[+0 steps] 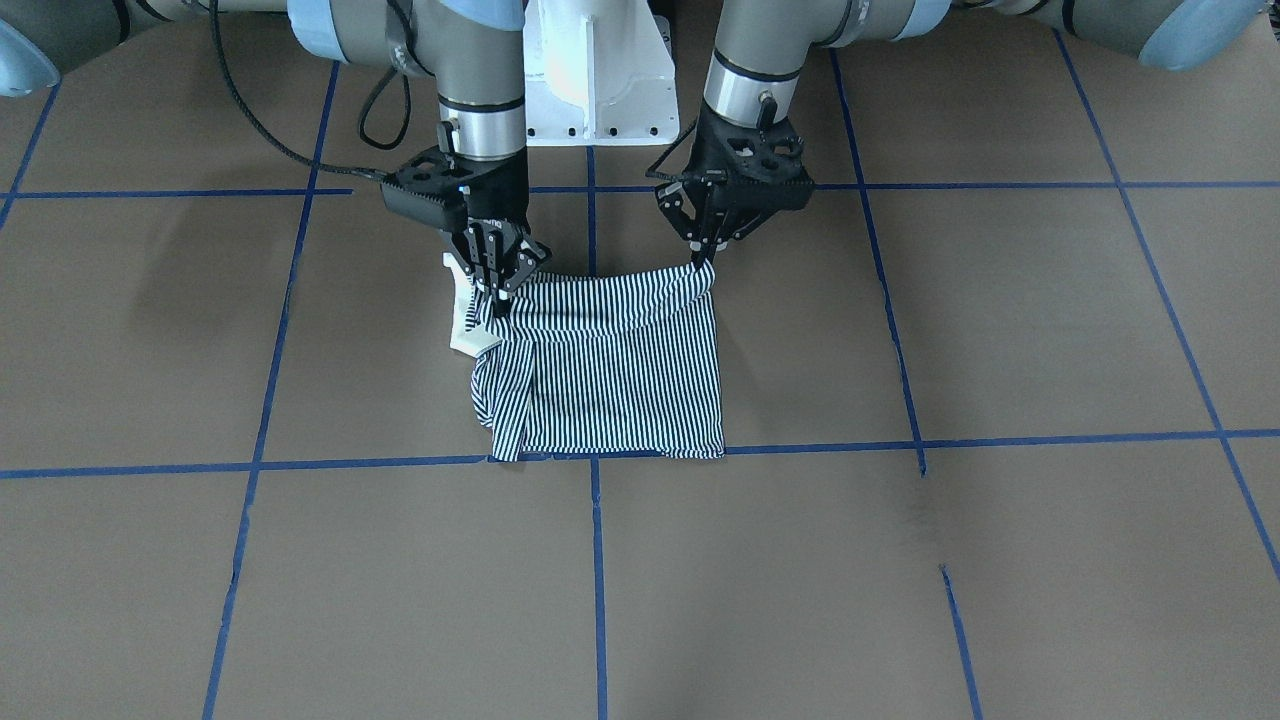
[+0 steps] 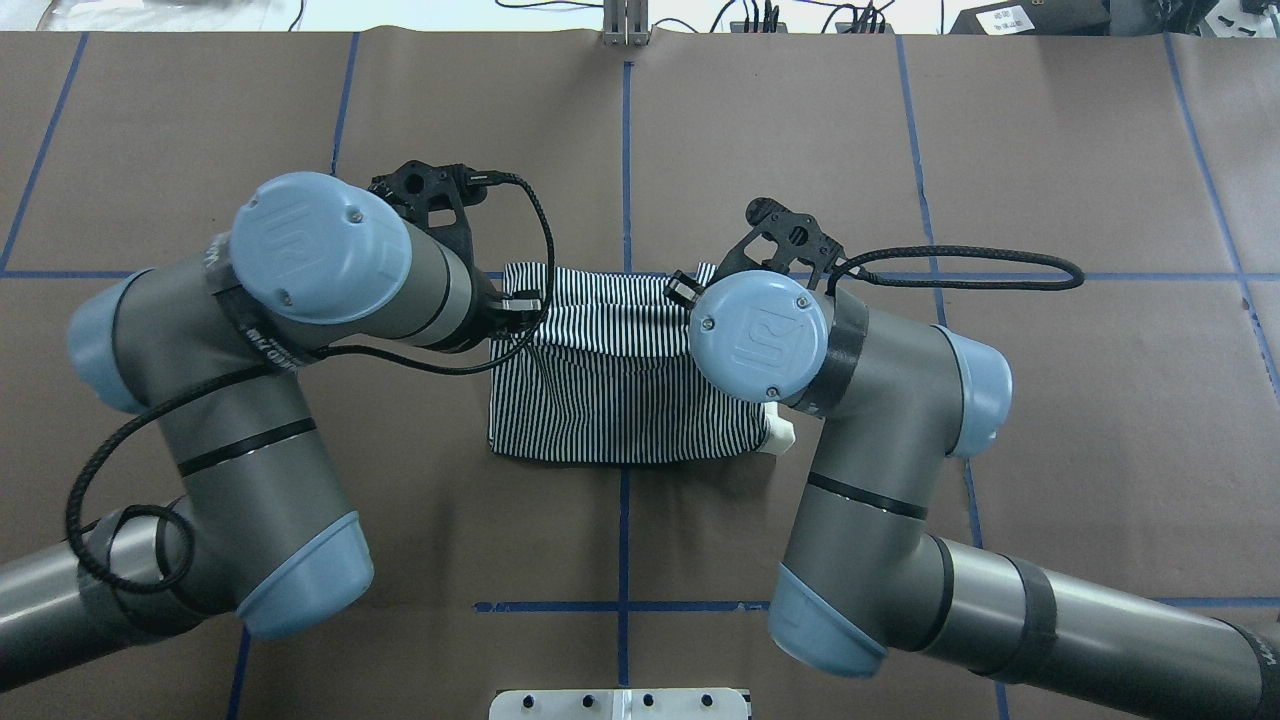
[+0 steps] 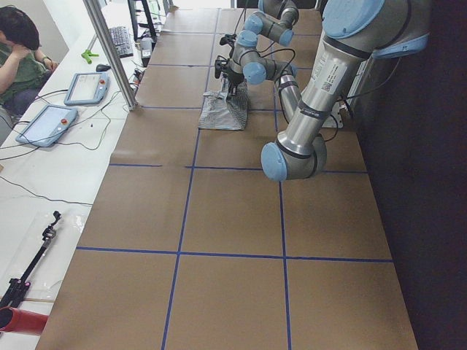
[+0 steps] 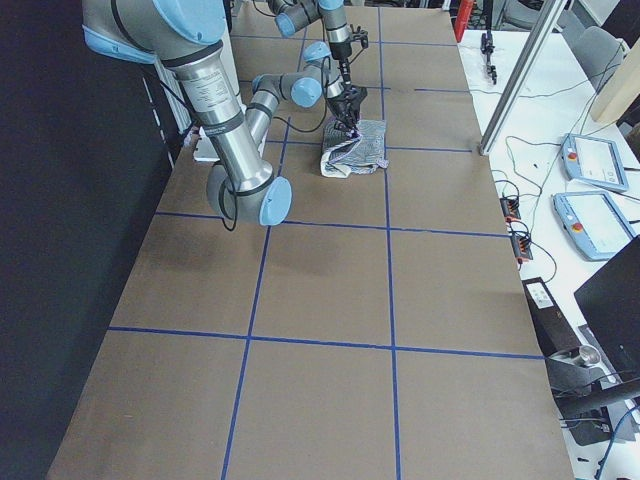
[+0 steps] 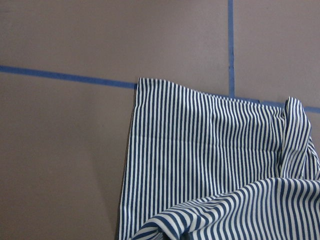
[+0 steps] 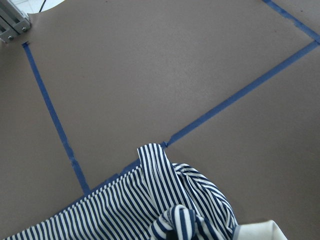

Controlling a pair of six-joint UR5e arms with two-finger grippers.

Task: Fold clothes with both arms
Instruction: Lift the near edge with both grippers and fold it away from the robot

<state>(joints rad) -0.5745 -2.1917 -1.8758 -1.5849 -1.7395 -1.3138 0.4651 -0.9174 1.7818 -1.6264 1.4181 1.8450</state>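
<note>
The striped polo shirt [image 1: 610,370] lies folded into a rough rectangle on the brown table, and its cream collar [image 1: 465,330] sticks out at one side. My left gripper [image 1: 704,258] is shut on the shirt's robot-side corner and holds that edge well above the table. My right gripper [image 1: 497,290] is shut on the other robot-side corner, beside the collar. In the overhead view the shirt [image 2: 620,390] lies between both wrists, which hide the fingertips. The wrist views show striped cloth [image 5: 210,165] [image 6: 165,210] and the table, no fingers.
Blue tape lines [image 1: 596,560] divide the table into squares. The white pedestal base [image 1: 600,80] stands just behind the shirt. A metal post [image 3: 109,51], tablets and a seated operator [image 3: 18,58] are at the table's far side.
</note>
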